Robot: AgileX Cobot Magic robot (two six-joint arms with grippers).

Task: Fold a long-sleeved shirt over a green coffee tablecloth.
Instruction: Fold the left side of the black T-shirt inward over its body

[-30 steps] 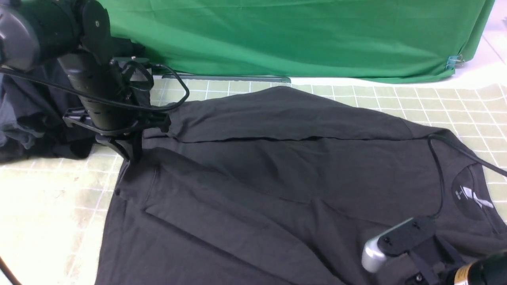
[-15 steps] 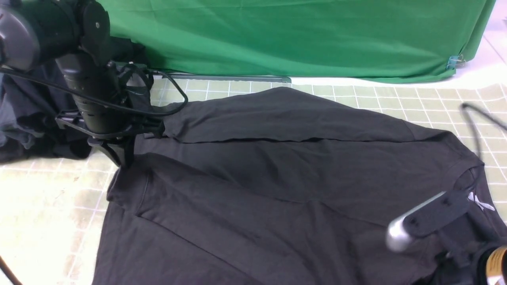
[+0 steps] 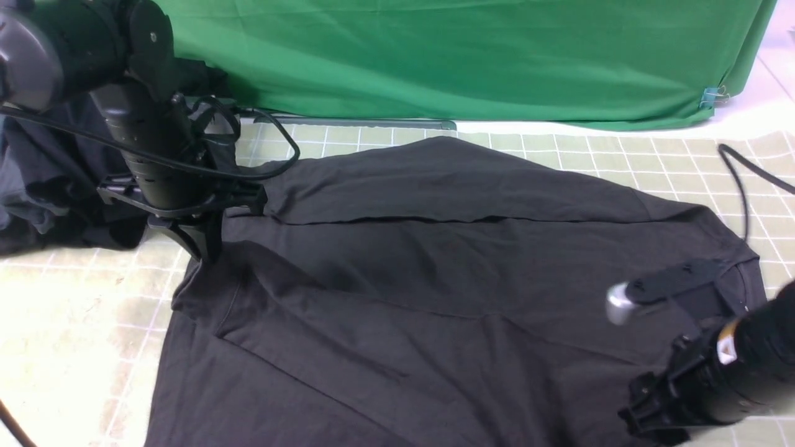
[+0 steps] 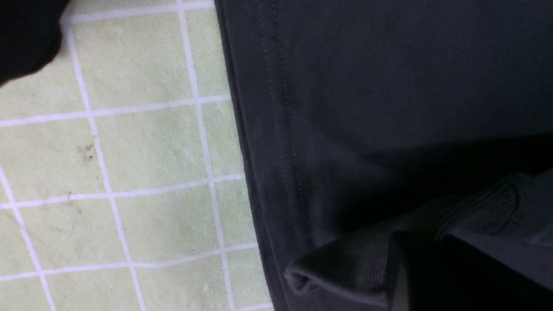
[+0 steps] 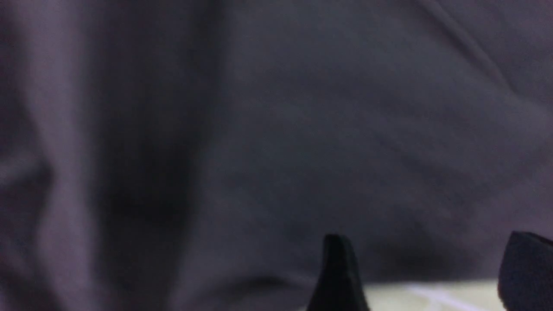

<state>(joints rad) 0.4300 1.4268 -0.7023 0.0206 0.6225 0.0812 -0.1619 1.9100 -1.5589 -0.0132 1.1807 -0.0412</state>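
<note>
Checked tablecloth (image 3: 652, 161) carries the shirt (image 3: 435, 279); left fingers (image 3: 200, 239) pinch its edge.

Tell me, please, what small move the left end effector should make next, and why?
Probably open the left end effector and lift clear: the cuff it pinches is held above the long-sleeved shirt by its hem, the sleeve lies folded across it, and the right end effector stands open, holding nothing.
</note>
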